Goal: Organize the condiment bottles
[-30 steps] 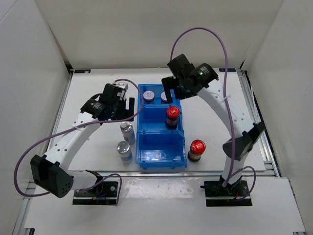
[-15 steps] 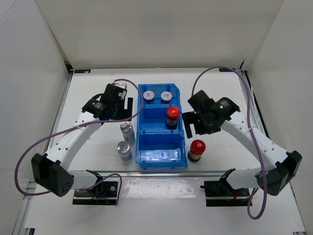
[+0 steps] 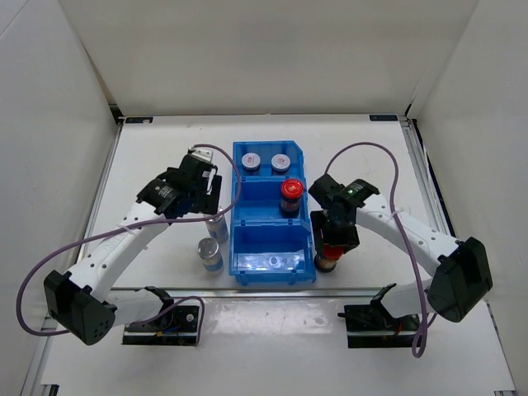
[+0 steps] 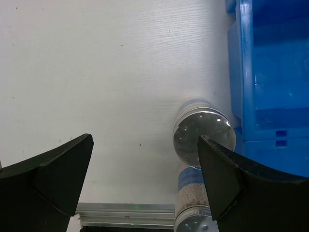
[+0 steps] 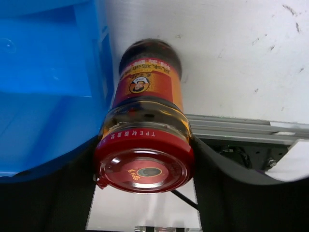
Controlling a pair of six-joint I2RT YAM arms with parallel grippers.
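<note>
We see a dark glass bottle with a red cap [image 5: 145, 96] standing on the white surface [image 3: 371, 157], just beside the right wall of the blue plastic box [image 3: 272, 276]. The right end effector [image 3: 333, 241] is pinching it at the cap. Another dark red-capped bottle [image 3: 289, 196] stands in the middle part of the box. Two short bottles with grey red-marked lids [image 3: 250, 162] sit in the far part. Left of the box stand a far silver-capped bottle [image 4: 205, 131] and a near silver-capped bottle [image 3: 209, 254]. The left end effector [image 4: 145, 145] hangs over the far one, spread wide.
</note>
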